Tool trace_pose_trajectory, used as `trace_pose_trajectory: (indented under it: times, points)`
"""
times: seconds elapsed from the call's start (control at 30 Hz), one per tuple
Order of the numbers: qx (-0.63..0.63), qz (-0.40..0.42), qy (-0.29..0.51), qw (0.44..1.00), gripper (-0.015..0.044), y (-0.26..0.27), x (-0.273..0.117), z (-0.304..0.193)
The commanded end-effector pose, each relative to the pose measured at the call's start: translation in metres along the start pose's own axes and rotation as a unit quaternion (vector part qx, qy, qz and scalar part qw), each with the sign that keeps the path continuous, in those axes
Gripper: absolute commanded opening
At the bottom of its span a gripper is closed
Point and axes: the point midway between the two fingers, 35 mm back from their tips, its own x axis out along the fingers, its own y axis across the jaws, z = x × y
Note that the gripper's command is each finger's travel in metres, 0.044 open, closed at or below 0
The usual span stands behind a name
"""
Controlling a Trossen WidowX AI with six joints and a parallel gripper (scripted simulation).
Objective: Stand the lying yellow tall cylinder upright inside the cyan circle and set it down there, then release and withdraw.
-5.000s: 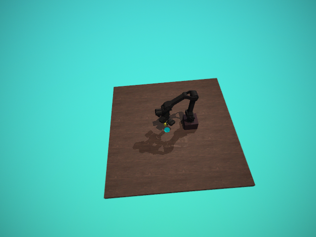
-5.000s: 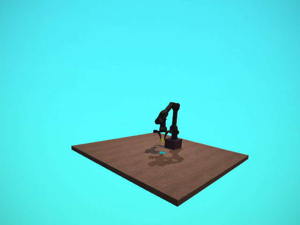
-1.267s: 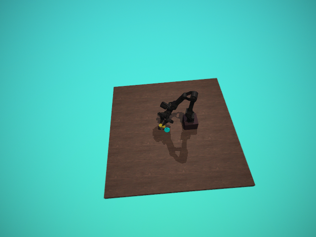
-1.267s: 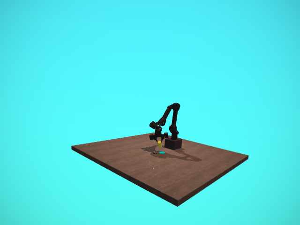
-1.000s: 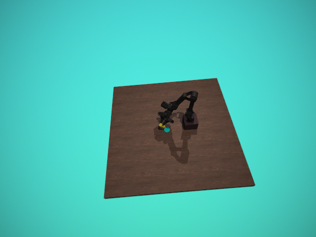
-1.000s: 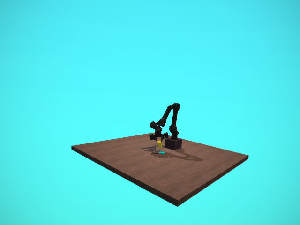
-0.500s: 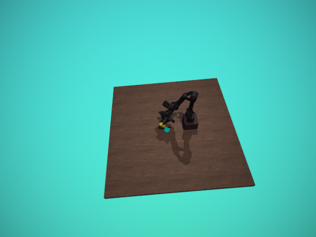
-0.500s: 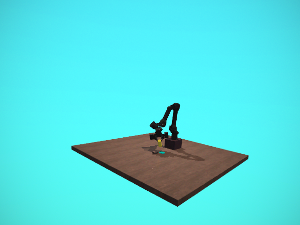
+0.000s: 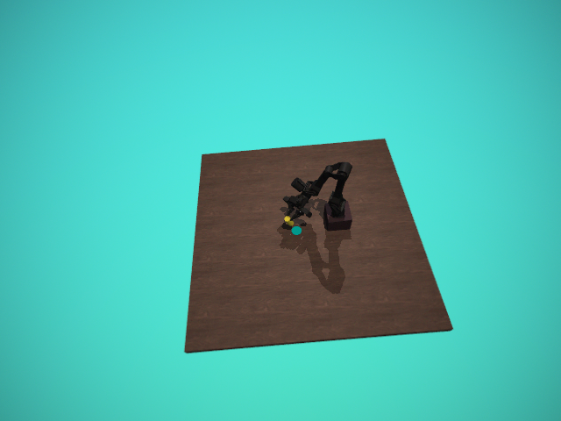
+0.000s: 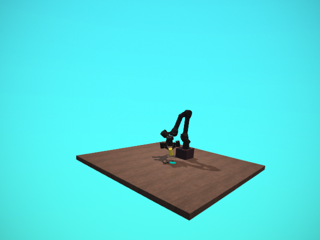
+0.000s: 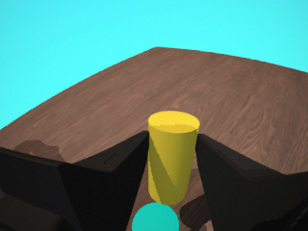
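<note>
The yellow cylinder (image 9: 287, 219) (image 10: 170, 152) (image 11: 171, 161) is held nearly upright in the air, its top slightly tilted in the exterior view. My gripper (image 9: 290, 217) (image 10: 170, 149) (image 11: 172, 139) is shut on it near its upper end, one finger on each side in the wrist view. The cyan circle (image 9: 296, 230) (image 10: 172, 162) (image 11: 155, 218) lies flat on the table. In the wrist view it shows just below the cylinder's lower end, cut off by the frame edge. The cylinder's base is above table height and does not touch the circle.
The arm's dark base block (image 9: 337, 222) (image 10: 184, 153) stands to the right of the circle on the brown wooden table (image 9: 244, 294) (image 10: 144, 178). The arm's shadow falls around the circle and across the table. The table's edges are well away from the gripper.
</note>
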Motion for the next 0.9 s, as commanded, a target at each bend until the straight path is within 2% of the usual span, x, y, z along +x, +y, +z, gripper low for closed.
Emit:
trace_pose_trajectory:
  times: [0.0, 0.87]
  points:
    - [-0.006, 0.003, -0.014, 1.000, 0.0105, 0.003, -0.003, -0.001]
    - [-0.046, 0.009, -0.085, 0.995, 0.0105, 0.017, -0.022, 0.002]
